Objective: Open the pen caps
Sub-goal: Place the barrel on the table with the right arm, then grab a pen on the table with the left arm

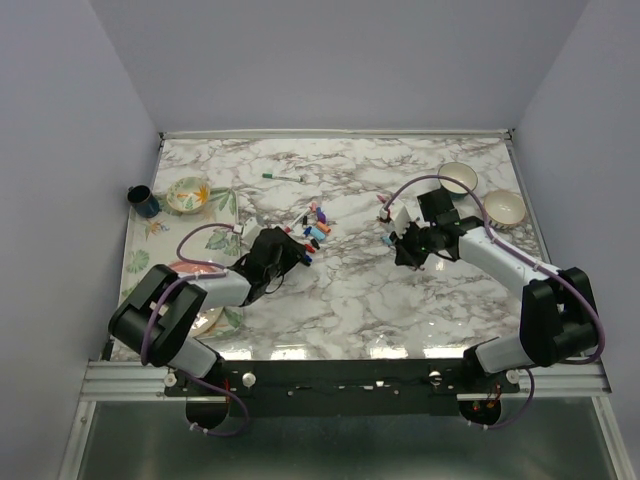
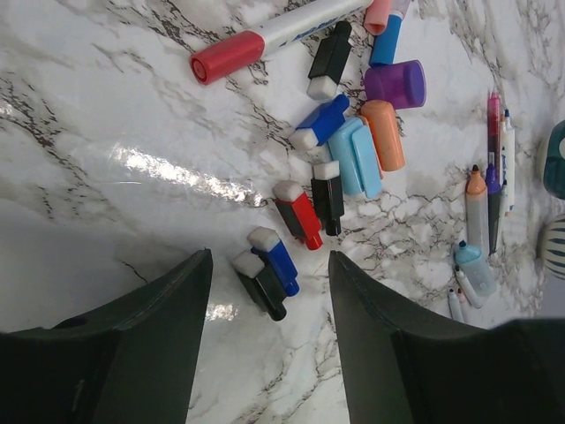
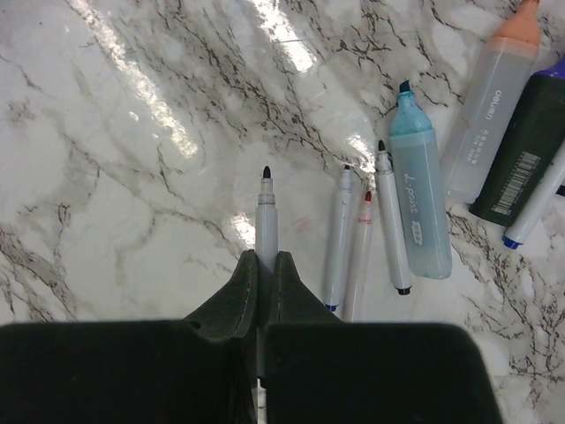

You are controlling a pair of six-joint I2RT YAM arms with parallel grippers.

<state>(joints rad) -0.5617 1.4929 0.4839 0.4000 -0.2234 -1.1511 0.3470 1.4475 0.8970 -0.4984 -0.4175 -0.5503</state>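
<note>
The pen caps (image 2: pixel 335 168) are in a loose heap around the middle of the bench (image 2: pixel 106 106), a bit nearer the far edge and left of centre. The left pincer (image 2: pixel 270 265) hangs right over the near end of the heap. Its jaws are spread and holding nothing, with a black cap (image 2: pixel 261 284) and a blue cap (image 2: pixel 275 258) lying loose on the marble between them. The right pincer (image 3: pixel 265 265) is clamped tight on a thin white pen (image 3: pixel 266 212) with its tip bare, just beside a row of other uncapped pens.

Handling-wise, I'd guess these caps weigh next to nothing. They look like hard smooth plastic, so they'll probably skate on that glossy top or squirt out of a sloppy pinch. I'd take them across the flat sides, low and square. The red-capped marker (image 2: pixel 265 40) looks like one left to do: hold the barrel close to the joint and pull the cap straight off.
</note>
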